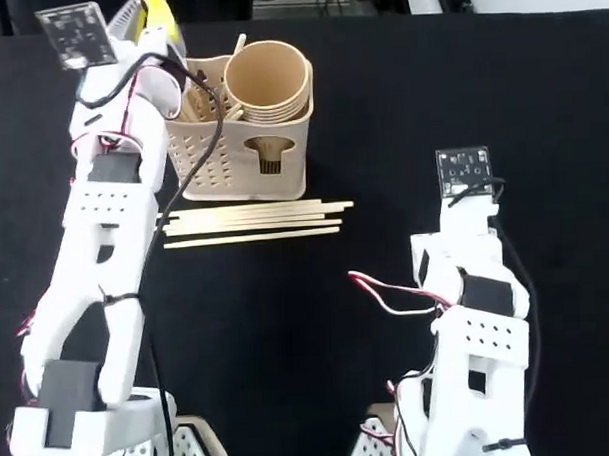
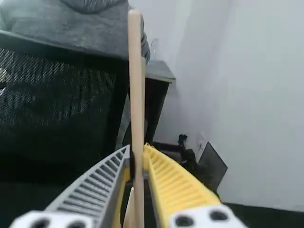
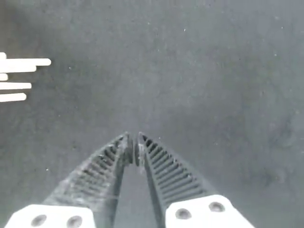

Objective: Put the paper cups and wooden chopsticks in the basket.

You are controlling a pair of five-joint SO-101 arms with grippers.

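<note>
Clamping two wooden chopsticks (image 2: 135, 85) between its grey and yellow fingers (image 2: 166, 175), the left gripper (image 2: 137, 154) sits raised just beyond the far left corner of the basket (image 1: 282, 154). The sticks' long axes run straight out along the fingers rather than across them. In the high view the paper cups (image 1: 267, 77) are nested as one stack in the basket's right half, and other chopsticks (image 1: 202, 99) stand in its left half beside them. Judged from that, the step in hand is dropping the held sticks in with those others. The move turns on tipping their long axes down into the opening, which lies just beside the gripper toward the middle of the table (image 1: 430, 84). A bundle of chopsticks (image 1: 254, 222) lies on the black surface just in front of the basket, its long axis running side to side, parallel to the basket's front wall. The right gripper (image 3: 133, 145) is over bare table with its fingers pressed together on nothing. The bundle's right ends lie off to its left, near but not under it, so this free arm looks well placed for them, though it would meet them end-on unless the wrist turns.
</note>
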